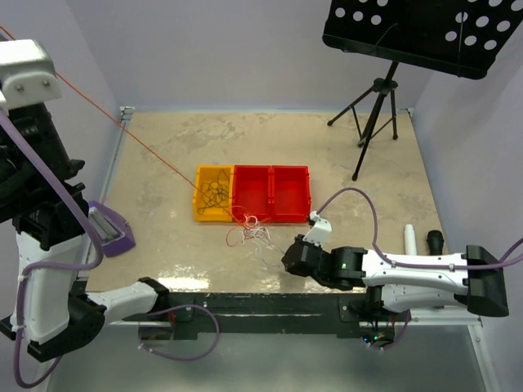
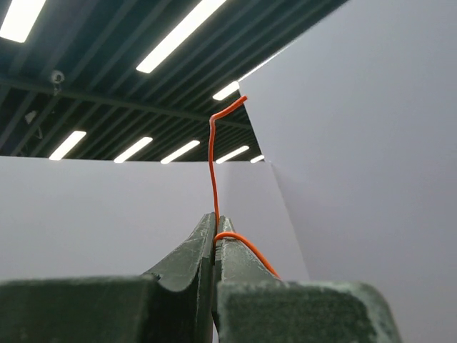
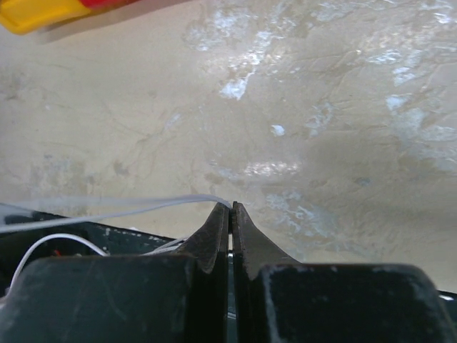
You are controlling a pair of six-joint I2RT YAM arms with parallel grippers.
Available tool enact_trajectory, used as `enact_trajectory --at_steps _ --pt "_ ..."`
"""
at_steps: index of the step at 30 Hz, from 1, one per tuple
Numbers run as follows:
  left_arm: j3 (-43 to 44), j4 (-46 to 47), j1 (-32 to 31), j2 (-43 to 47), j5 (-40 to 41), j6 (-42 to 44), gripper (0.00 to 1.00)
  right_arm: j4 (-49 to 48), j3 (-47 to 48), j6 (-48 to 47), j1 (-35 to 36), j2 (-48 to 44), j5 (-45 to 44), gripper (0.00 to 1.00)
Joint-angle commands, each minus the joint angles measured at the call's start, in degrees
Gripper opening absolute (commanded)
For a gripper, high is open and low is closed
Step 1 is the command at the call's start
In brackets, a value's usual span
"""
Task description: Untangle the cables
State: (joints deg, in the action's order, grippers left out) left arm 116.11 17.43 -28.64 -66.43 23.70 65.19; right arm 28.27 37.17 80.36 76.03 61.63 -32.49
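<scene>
A small tangle of orange-red and white cables (image 1: 249, 229) lies on the tan table just in front of the bins. One orange-red cable (image 1: 147, 151) runs taut from it up to the top left, off the frame. My left gripper (image 2: 216, 218) is raised high and shut on this orange-red cable (image 2: 212, 164); its free end sticks up past the tips. My right gripper (image 1: 286, 255) is low by the tangle's right side and shut on a white cable (image 3: 143, 207) that leads off to the left. Black cables (image 1: 214, 192) lie coiled in the yellow bin (image 1: 202, 214).
Two red bins (image 1: 271, 192) stand to the right of the yellow one. A black tripod (image 1: 376, 106) under a perforated black panel (image 1: 425, 28) stands at the back right. A purple and white object (image 1: 110, 229) lies at the left edge. A white tube (image 1: 411, 238) lies at the right.
</scene>
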Motion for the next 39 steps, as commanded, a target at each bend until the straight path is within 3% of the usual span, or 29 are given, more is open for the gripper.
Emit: enact_trajectory --at_steps 1,4,6,10,13,19,25,28,33,39 --pt "-13.5 0.0 0.1 7.7 -2.3 -4.3 0.0 7.0 1.0 0.3 0.3 0.5 -2.4 0.0" --pt "-19.8 -25.2 0.1 11.5 -9.3 -14.9 0.0 6.8 2.6 -0.3 0.8 0.6 -3.2 0.0" --pt "-29.1 -35.8 0.1 15.8 -20.1 -16.6 0.0 6.6 3.5 -0.8 0.8 0.0 -3.5 0.0" --pt "-46.2 -52.0 0.1 22.1 -37.3 -17.8 0.0 8.4 5.7 -1.2 0.9 -0.4 -4.9 0.0" --pt "-55.7 -58.7 0.1 23.2 -40.9 -16.1 0.0 11.5 7.4 -0.3 0.9 -0.5 -6.3 0.0" --pt "-68.3 -64.8 0.0 23.9 -42.1 -6.6 0.0 13.8 9.2 0.2 0.8 -2.5 -7.4 0.0" --pt "-71.7 -67.7 -0.4 22.1 -45.8 -2.9 0.26 11.6 8.1 -0.4 0.9 -0.7 -5.7 0.0" --pt "-72.4 -68.6 -1.2 20.9 -49.8 -2.3 0.44 10.7 7.9 -0.7 0.9 -0.4 -5.3 0.0" --pt "-75.8 -64.2 -2.7 16.4 -52.7 -6.2 0.62 11.5 8.3 -0.3 0.7 -0.6 -5.7 0.0" --pt "-79.1 -59.0 -2.8 8.1 -52.2 -8.1 0.68 12.2 7.8 0.6 0.9 -2.2 -5.6 0.0"
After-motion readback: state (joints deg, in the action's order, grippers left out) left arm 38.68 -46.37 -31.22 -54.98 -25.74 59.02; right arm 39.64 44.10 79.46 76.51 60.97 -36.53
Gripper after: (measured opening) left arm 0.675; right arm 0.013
